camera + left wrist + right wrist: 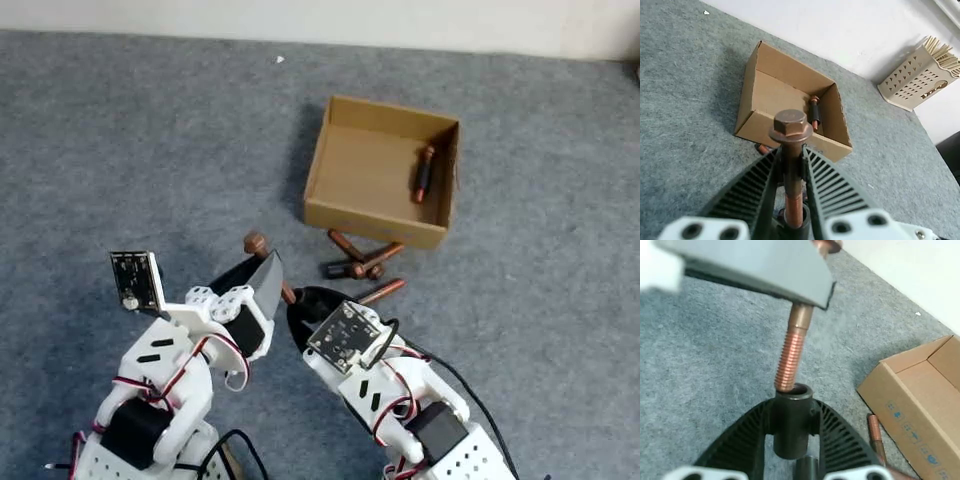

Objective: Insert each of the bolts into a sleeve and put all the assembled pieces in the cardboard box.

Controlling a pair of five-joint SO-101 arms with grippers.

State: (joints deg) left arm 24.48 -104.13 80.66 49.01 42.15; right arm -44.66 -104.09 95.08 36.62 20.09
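Note:
My left gripper [791, 156] is shut on a copper bolt [791, 150], which stands head up between its ribbed fingers. The bolt's threaded tip [788, 371] touches the mouth of a black sleeve [791, 422], held upright by my shut right gripper [791, 407]. In the high view both grippers, left [262, 282] and right [300, 306], meet in front of the cardboard box [375, 228]. One assembled piece [424, 172] lies inside the box by its right wall, and the same assembled piece [815, 114] is in the left wrist view.
Loose bolts and a dark sleeve [356, 262] lie in a cluster just in front of the box, with one more bolt [382, 291] nearer my right gripper. A beige perforated holder [920, 75] stands by the wall. Grey carpet spreads open to the left.

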